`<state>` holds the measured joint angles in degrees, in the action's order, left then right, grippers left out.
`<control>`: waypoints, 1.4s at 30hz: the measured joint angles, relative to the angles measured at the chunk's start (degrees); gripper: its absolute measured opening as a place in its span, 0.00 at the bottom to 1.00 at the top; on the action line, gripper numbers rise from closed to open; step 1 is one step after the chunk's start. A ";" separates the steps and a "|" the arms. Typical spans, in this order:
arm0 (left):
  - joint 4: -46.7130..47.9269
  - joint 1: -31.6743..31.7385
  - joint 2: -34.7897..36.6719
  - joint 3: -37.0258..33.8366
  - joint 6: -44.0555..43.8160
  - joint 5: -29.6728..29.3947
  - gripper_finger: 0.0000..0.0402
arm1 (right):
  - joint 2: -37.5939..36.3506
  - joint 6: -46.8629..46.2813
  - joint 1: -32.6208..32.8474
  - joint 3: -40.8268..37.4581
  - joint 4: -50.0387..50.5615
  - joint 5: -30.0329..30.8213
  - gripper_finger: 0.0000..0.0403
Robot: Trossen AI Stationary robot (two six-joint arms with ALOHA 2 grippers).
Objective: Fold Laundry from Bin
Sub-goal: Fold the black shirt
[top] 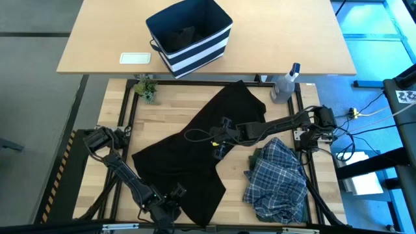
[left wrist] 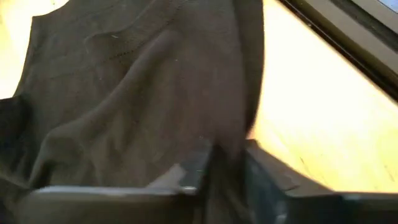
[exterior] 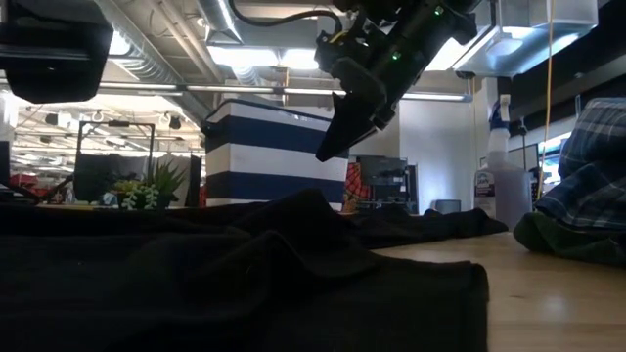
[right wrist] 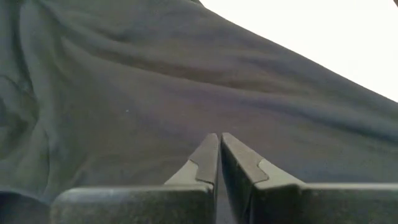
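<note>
1. where the pale wood-plank table (top: 195, 107) shows between the dark frame bars, a black garment (top: 195, 149) lies spread in a long, softly creased, matte sheet running from the far middle toward the near left edge.
2. the left gripper (top: 170, 207) sits at the near edge of that cloth; in its wrist view the fingers (left wrist: 196, 171) have a fold of the dark fabric between them, still closing, so it is not yet clamped on the black garment.
3. the right gripper (top: 218, 148) hangs just above the middle of the cloth, apart from it in the low view, its two tapered dark fingers (right wrist: 239, 165) pressed together with nothing between them.
4. the plaid shirt (top: 278, 179), blue and white checks, is bunched in a rumpled heap at the right, over a dark olive-green garment (top: 296, 213).
5. the bin (top: 190, 36), boxy navy fabric with white stripes, stands on the smooth light tabletop beyond, a dark cloth inside.
6. a clear spray bottle (top: 285, 84) stands at the far right corner.
</note>
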<state>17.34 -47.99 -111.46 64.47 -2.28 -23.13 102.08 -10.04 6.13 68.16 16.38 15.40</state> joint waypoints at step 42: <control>7.75 0.09 6.95 -0.11 -30.19 -18.61 0.00 | 11.06 18.43 30.86 0.04 -13.03 -1.33 0.72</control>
<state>25.09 -47.91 -104.51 64.36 -32.47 -41.74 113.15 8.39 36.99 68.20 3.35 14.07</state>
